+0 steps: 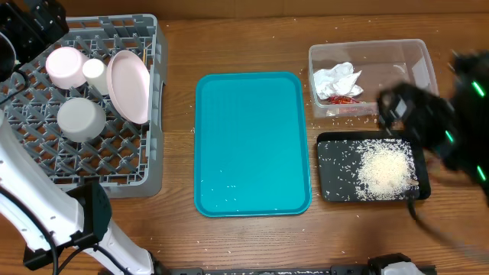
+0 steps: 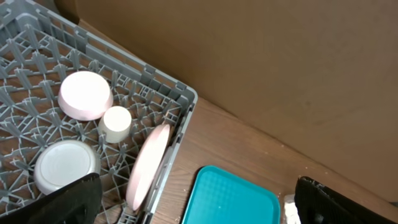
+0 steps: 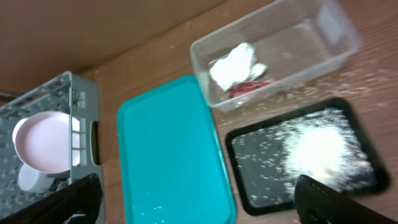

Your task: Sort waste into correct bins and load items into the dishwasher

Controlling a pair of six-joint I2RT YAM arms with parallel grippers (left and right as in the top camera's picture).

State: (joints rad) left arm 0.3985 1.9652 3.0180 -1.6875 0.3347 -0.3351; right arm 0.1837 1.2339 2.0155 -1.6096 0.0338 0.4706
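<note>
The grey dish rack at the left holds an upturned pinkish bowl, a small white cup, a grey bowl and a plate standing on edge. The clear tub contains a crumpled napkin and a red wrapper. Rice lies piled in the black tray. My left gripper hangs open and empty above the rack's far corner. My right gripper, blurred, is open and empty above the tub and black tray.
A teal tray with a few grains lies between the rack and the two bins. Loose rice grains are scattered on the wooden table around the bins. A brown board stands along the table's far edge.
</note>
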